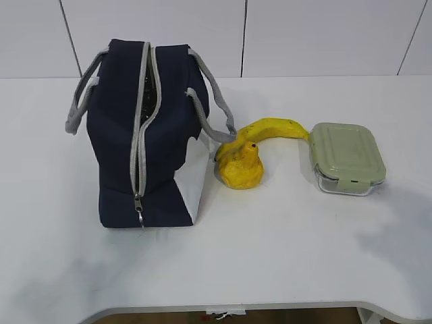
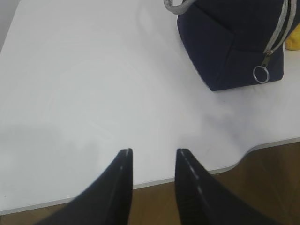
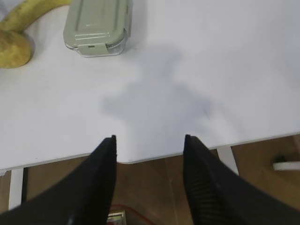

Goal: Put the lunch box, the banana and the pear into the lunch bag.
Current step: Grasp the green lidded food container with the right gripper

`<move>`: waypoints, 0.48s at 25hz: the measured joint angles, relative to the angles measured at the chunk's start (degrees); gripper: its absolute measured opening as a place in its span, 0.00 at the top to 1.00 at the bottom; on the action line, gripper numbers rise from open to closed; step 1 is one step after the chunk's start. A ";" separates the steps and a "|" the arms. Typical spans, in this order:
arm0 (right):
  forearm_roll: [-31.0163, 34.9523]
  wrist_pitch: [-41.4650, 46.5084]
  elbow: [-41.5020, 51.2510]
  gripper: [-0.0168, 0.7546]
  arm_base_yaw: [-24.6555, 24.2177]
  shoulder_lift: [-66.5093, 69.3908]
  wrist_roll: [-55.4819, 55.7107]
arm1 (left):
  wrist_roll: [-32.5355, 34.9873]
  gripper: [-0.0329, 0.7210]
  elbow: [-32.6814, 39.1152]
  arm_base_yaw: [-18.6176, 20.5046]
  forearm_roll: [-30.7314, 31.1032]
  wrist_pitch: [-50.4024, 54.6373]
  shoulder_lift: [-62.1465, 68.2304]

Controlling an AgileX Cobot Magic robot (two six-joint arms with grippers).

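A: The lunch bag [image 1: 145,135] stands toward the left end of the worktop [image 1: 283,256], its grey zipper [image 1: 140,128] run open along the top and down the near end. Just right of it sits the pear [image 1: 240,165], touching or nearly touching the bag's white corner panel, with the banana [image 1: 273,129] curving behind it until its tip meets the lunch box [image 1: 346,157], the rightmost thing.

B: And the arms?

A: Both hang back over the near edge. The left end effector [image 2: 153,157] has its fingers apart and holds nothing; the right end effector [image 3: 150,143] is likewise spread and empty.

B: So nothing is packed yet. How would you start?

A: I'd judge the slit looks narrow, so the left arm should pull one grey handle [image 1: 81,94] aside to widen the mouth while the right arm takes the lunch box across its short sides, away from the clips, and lowers it flat so fruit can rest on top.

B: Count?

A: One bag, one pear, one banana, one box, two end effectors.
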 joint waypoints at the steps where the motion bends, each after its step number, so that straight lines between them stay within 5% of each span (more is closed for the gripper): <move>1: 0.03 -0.63 0.00 0.48 0.00 1.66 0.98 | 0.00 0.64 0.00 0.00 0.00 0.00 0.00; 12: 9.68 -6.45 -3.06 0.48 0.00 24.61 -3.03 | 0.00 0.64 0.00 0.00 0.00 0.00 0.00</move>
